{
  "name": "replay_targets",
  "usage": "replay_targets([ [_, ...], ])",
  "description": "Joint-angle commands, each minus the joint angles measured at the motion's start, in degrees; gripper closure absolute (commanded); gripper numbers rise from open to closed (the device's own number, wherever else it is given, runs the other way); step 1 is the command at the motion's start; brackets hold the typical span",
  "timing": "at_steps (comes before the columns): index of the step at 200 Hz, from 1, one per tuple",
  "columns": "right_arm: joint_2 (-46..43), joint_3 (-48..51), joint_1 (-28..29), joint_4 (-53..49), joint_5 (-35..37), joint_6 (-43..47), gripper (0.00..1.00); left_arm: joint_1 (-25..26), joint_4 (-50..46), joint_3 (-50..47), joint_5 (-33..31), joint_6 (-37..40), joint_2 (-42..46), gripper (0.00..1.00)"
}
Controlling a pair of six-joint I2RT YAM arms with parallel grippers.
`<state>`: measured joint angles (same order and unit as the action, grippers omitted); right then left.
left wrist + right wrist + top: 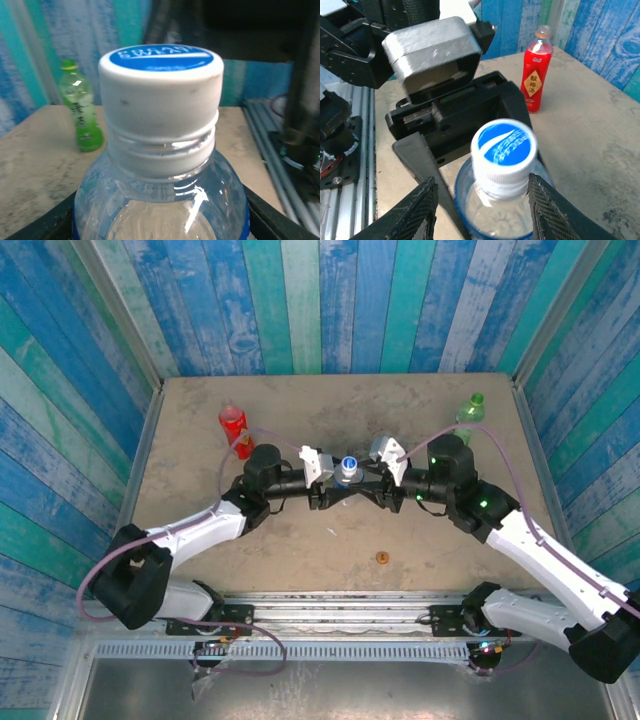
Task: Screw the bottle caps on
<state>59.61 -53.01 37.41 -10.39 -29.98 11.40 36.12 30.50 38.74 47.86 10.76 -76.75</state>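
Clear bottle (492, 220) stands upright, blue-topped cap (504, 145) pointing up.

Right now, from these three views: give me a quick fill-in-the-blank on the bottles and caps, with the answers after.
1. The screw cap on the clear bottle has white sides and a ___ top.
2. The loose cap lying on the table in front of the arms is ___.
3. The far-right bottle is translucent ___.
4. In the top view, the red bottle stands at the table's far ___ side.
Missing words: blue; orange; green; left.
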Motion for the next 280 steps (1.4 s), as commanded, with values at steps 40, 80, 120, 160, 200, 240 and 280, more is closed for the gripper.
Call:
replay_targets([
  [40, 2.3, -2.8, 0.0, -0.7, -4.6, 1.5, 0.57, 0.2, -5.9, 2.8, 11.4, 2.4, -0.5, 0.48],
  [80, 2.6, -2.4, 0.0, -0.7, -5.7, 1.1, 0.74, 0.2, -4.0, 2.7, 9.8, 1.5, -1.0, 0.48],
  [120, 2.7, -0.3, 1.1, 3.0, 4.1, -6.1, 0.81, 0.2, 6.2, 0.6, -6.1, -5.0, -1.1, 0.49],
  [160, 4.3, 5.1, 5.4, 9.6, 36.6, -20.2, 0.82, 0.2, 17.7, 2.4, -28.7, -13.5, -6.8, 0.5],
  [200, 12.8, 1.2, 7.3, 6.6, 44.1, -31.8, 0.78, 1.7, 18.5, 4.3, -36.7, -10.4, -10.0, 0.5],
  [240, 11.9, 0.4, 7.2, 11.1, 35.7, -21.8, 0.62, 1.5, 15.8, 3.0, -31.2, -9.4, -9.1, 0.51],
  [280, 5.0, 1.8, 3.5, 9.8, 23.9, -11.8, 0.44, -1.3, 16.8, -0.3, -14.9, -10.6, -7.5, 0.51],
])
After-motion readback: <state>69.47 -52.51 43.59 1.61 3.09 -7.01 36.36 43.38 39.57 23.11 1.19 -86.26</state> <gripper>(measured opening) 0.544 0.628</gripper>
